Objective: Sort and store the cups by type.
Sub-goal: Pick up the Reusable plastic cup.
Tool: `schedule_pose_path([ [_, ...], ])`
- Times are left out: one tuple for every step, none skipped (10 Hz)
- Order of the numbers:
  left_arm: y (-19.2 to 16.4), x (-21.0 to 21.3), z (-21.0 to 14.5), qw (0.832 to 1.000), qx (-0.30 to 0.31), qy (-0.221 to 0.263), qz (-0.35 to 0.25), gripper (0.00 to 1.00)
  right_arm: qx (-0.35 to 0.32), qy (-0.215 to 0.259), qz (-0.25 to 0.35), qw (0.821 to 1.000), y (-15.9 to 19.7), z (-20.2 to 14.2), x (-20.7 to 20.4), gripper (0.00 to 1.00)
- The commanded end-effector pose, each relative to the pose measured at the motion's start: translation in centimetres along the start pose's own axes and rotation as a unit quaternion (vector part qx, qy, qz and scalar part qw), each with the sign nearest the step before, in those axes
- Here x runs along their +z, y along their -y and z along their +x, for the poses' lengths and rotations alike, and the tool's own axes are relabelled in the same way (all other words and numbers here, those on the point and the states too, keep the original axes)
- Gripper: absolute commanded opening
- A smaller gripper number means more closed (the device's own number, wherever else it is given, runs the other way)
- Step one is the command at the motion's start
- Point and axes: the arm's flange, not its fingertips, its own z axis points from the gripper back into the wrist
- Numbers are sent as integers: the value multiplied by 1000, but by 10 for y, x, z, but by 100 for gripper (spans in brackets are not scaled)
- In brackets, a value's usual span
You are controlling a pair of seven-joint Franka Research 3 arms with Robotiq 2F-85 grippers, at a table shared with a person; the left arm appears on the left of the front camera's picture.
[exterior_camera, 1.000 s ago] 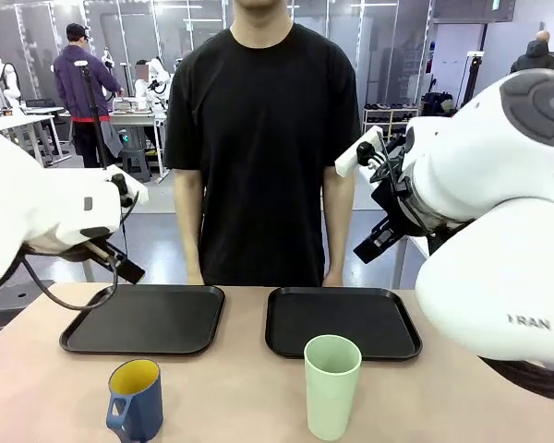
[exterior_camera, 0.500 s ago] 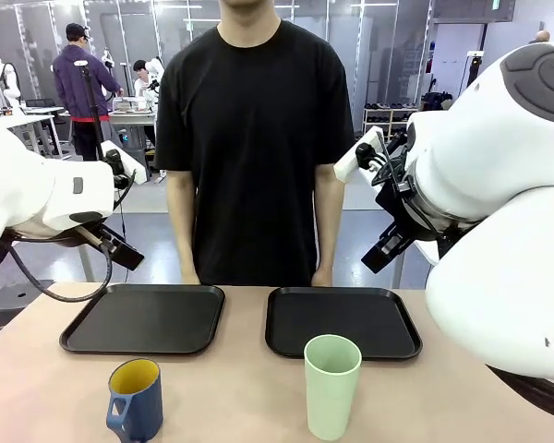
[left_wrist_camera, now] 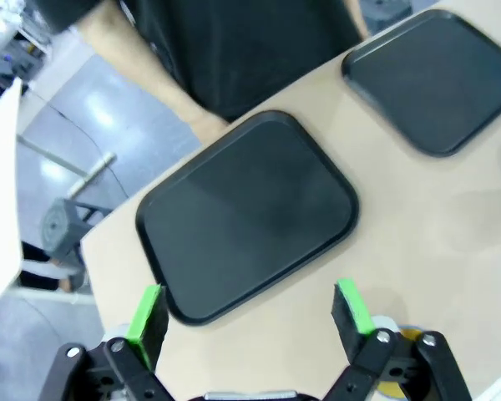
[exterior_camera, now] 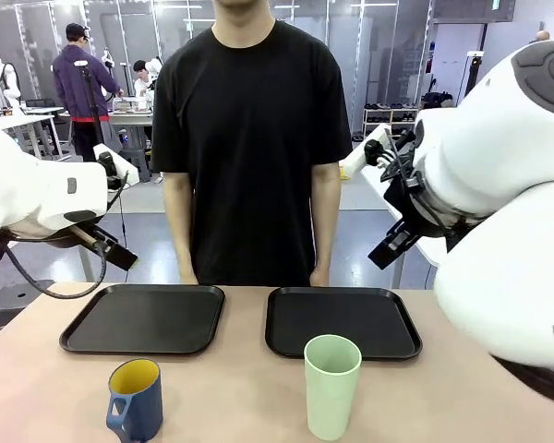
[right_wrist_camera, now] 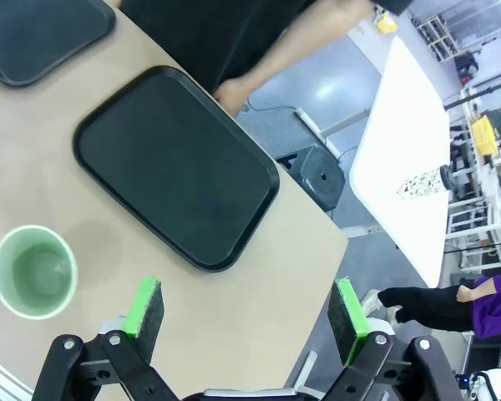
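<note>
Nothing is sorted yet. On the surface (exterior_camera: pixel 240 388), the left tray (exterior_camera: pixel 143 318) and right tray (exterior_camera: pixel 342 321) by the far edge lie bare. The tumbler (exterior_camera: pixel 331 386) and mug (exterior_camera: pixel 135 399) stand at the near edge. The left claw (left_wrist_camera: pixel 250 305) and right claw (right_wrist_camera: pixel 246 305) hang spread and empty, well above both cups.

The person (exterior_camera: pixel 249 138) at the far side shifts a little to the left, and the person's hands (exterior_camera: pixel 186 275) at the far edge of the table (exterior_camera: pixel 37 388) go left with the body. The left arm (exterior_camera: pixel 37 198) draws back toward the left, its black end lifting slightly away from the left tray (exterior_camera: pixel 74 337). The right arm (exterior_camera: pixel 499 185) pulls right and upward, its white shell riding higher.
</note>
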Motion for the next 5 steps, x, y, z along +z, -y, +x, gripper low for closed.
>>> schedule_pose_path([
  [-47, -27, -13, 999, 28, -38, -7, 100, -14, -28, 32, 999, 40, -15, -31, 100],
  [-73, -43, -28, 997, 52, -53, -6, 100, -30, -60, 54, 996, 60, -27, -48, 100],
  [-89, -56, -41, 998, 38, -53, -18, 100, -34, -86, 68, 993, 76, -39, -63, 100],
  [-101, -72, -53, 997, 27, -69, -22, 100, -28, -98, 75, 992, 89, -50, -80, 100],
  [-110, -87, -63, 996, 16, -89, -28, 100, -20, -113, 83, 990, 100, -61, -93, 100],
])
